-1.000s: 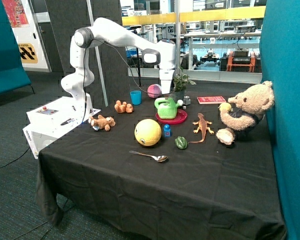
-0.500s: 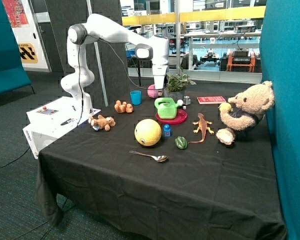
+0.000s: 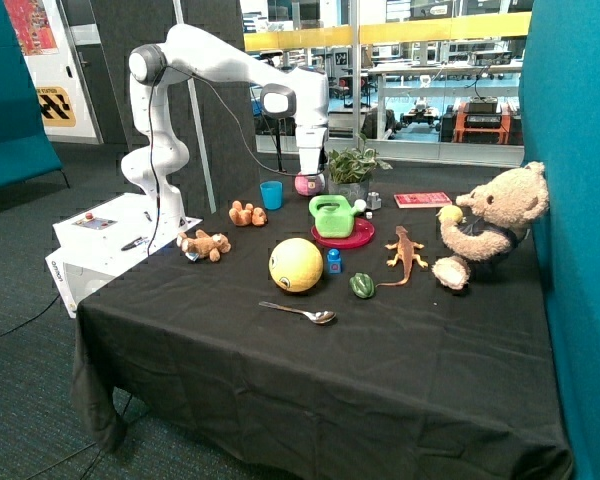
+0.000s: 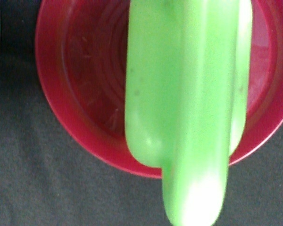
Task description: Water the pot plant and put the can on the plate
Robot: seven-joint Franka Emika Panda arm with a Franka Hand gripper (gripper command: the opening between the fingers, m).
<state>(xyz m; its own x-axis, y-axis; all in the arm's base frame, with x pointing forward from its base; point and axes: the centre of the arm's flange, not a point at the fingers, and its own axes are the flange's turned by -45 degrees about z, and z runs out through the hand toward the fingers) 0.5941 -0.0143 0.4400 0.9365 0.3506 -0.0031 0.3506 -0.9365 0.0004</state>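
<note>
1. Sitting on the plate [image 3: 358, 238], the can [image 3: 332, 216] is upright, bright green with a loop handle, its white-tipped spout pointing right, past the pot plant [image 3: 352, 165] behind it.
2. Gripper [image 3: 309, 181] hangs above the desk [image 3: 310, 360] near the pink ball [image 3: 307, 183], apart from the can; jaws state can't be told, seen only small against the ball.
3. Wrist view: can [image 4: 188, 108] runs down the middle, cut off at top and bottom, with much of the plate [image 4: 80, 84] showing on both sides; no jaws visible.
</note>
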